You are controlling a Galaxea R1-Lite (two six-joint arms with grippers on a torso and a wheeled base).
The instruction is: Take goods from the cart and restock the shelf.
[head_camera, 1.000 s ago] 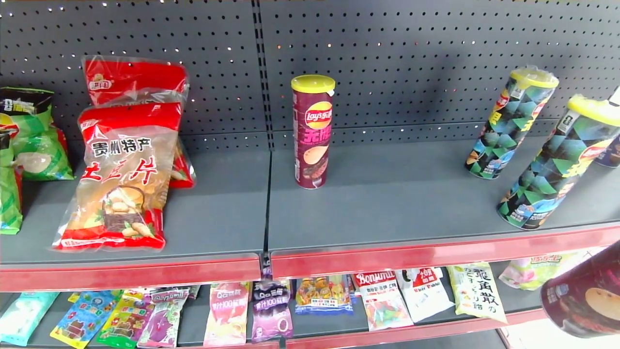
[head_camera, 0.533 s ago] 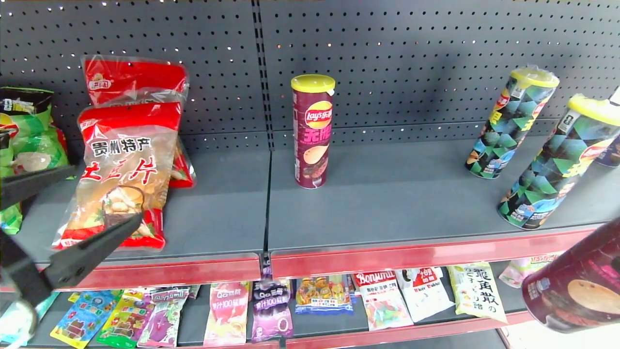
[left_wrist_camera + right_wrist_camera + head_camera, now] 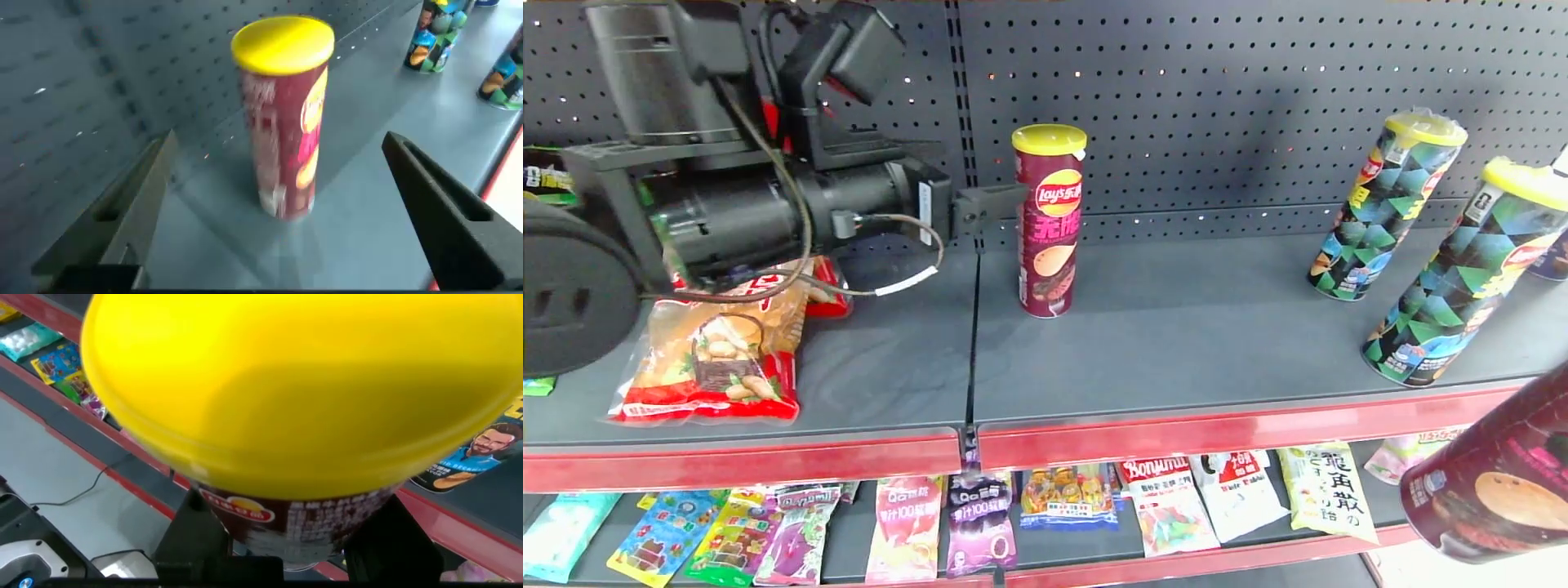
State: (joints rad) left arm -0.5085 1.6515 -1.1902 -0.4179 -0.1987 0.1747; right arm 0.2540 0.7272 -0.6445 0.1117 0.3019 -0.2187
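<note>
A maroon chip can with a yellow lid stands upright mid-shelf on the grey shelf. My left gripper has come in from the left at the can's upper half. In the left wrist view the left gripper is open, its fingers wide on either side of the can and short of it. A second maroon can hangs at the lower right, below the shelf's front edge. My right gripper is shut on it under its yellow lid.
Red potato-chip bags lie under my left arm. Two blue-green patterned cans lean at the right end. The red shelf lip runs along the front. Candy packets fill the lower shelf. A pegboard wall closes the back.
My left arm swung up from the lower left and across the shelf to the standing can. The can in my right gripper shifted slightly left.
</note>
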